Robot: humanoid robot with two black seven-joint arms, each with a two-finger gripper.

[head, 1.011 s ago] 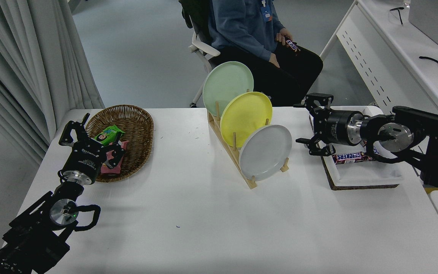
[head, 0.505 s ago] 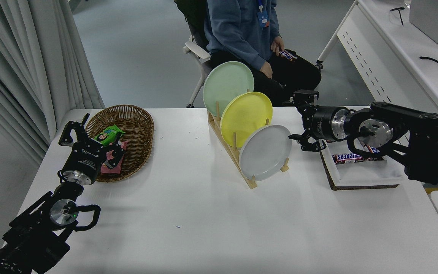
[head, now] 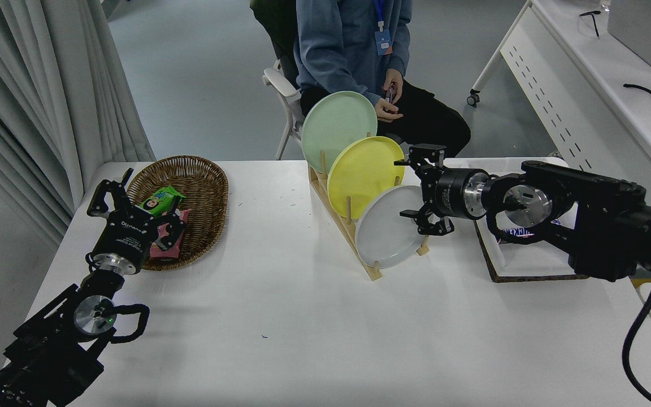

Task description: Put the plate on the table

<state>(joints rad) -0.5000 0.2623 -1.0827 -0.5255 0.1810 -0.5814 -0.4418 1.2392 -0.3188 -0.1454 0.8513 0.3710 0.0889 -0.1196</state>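
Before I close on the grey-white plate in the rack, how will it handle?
The plate looks rigid and glossy, so the open right gripper at its upper edge may slip. It stands on edge between pegs of the wooden rack; once lifted out it could roll or tip.

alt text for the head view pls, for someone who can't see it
The robot's black right gripper, open, reaches in from the right to the rim of a round pale grey-white plate, which stands nearest in a wooden rack before a yellow plate and a mint-green plate on a white table. The left gripper is parked by a wicker basket.
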